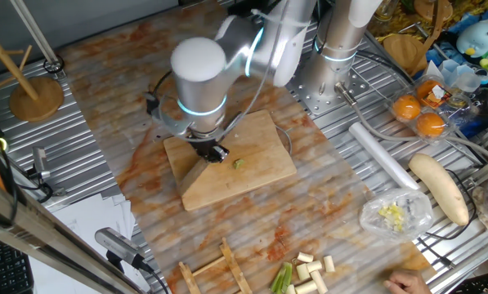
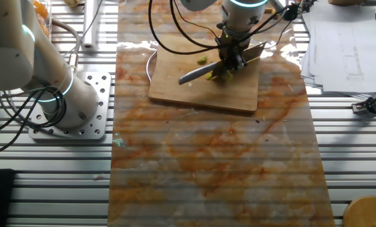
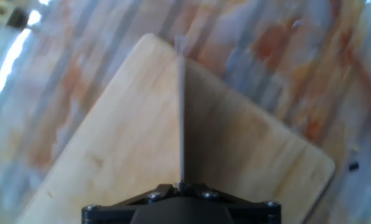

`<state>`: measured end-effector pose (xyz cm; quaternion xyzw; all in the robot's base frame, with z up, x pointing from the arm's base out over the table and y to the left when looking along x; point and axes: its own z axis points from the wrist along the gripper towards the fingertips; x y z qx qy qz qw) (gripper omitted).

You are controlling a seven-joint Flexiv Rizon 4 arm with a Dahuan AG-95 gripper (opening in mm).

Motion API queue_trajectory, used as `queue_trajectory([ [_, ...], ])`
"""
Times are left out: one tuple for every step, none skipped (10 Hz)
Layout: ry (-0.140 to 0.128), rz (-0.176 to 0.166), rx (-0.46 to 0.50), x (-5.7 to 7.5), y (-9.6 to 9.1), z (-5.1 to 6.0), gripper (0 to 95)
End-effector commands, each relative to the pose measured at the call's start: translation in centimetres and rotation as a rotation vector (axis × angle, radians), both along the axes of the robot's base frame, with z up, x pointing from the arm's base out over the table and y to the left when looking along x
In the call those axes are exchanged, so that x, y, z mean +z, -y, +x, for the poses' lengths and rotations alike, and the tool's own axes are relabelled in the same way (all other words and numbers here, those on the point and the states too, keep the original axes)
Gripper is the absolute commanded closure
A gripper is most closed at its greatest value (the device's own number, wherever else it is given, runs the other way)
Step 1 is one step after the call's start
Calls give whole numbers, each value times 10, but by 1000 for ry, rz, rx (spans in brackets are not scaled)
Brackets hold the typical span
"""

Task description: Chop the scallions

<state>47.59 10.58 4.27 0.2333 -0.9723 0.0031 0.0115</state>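
Here, fingers (image 2: 233,58) grip knife (image 2: 203,71) (mid-board (image 2: 188,94)) over scallions (image 2: 208,75).

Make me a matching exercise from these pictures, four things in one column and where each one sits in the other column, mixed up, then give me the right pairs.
Things
1. thin grey metal knife blade
2. pale tan wooden cutting board
3. tiny yellow-green chopped scallion bits
4. short pale green and white scallion stalk cylinders

Places
A. on the board, beside the claw
B. flat on the orange-streaked table cover, under the arm
C. held in the claw, over the board
D. off the board, at the near table edge in one fixed view

Pairs: 1-C, 2-B, 3-A, 4-D
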Motion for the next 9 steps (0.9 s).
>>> queue_trajectory([
  [-5, 24, 44, 22, 14, -13, 950],
  [-6, 26, 52, 27, 20, -17, 950],
  [-7, 24, 58, 31, 26, -21, 950],
  [-7, 17, 69, 34, 31, -25, 950],
  [-6, 16, 72, 34, 33, -26, 950],
  [-1, 18, 76, 32, 37, -26, 950],
  [1, 19, 77, 30, 39, -26, 950],
  [1, 18, 80, 28, 39, -26, 950],
  [0, 19, 84, 26, 40, -26, 950],
])
